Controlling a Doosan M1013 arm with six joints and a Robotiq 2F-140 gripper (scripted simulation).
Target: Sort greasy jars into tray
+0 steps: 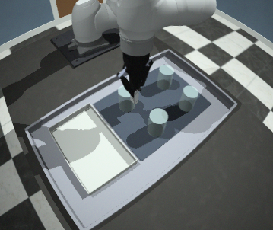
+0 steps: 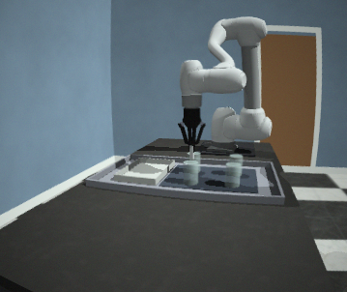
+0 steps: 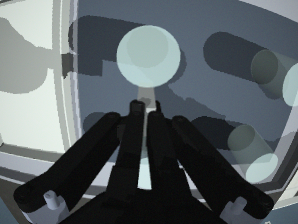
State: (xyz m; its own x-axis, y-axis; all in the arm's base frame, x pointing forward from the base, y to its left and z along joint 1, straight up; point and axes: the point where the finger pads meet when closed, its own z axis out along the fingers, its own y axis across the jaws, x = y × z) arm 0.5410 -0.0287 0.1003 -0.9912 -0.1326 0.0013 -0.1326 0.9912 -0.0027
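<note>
Four clear glass jars stand mouth down on the dark drying mat (image 1: 143, 146) (image 2: 216, 182). The jar nearest the tray (image 1: 125, 99) (image 2: 196, 157) (image 3: 148, 55) has my gripper (image 1: 136, 97) (image 2: 190, 153) (image 3: 145, 93) right at its side. The fingers are shut with nothing between them, and their tips are low against that jar's wall. The other jars stand apart: one at the front (image 1: 157, 122) (image 2: 191, 172), one at the right (image 1: 188, 98) (image 2: 233, 175), and one at the back (image 1: 165, 77) (image 2: 236, 159). The white tray (image 1: 114, 134) (image 2: 143, 173) (image 3: 67, 96) holds no jar.
Mat and tray sit on the raised steel table top (image 1: 181, 164) (image 2: 249, 197). The arm's base (image 1: 84, 46) stands behind the table top. My arm casts dark shadows over the mat and the tray.
</note>
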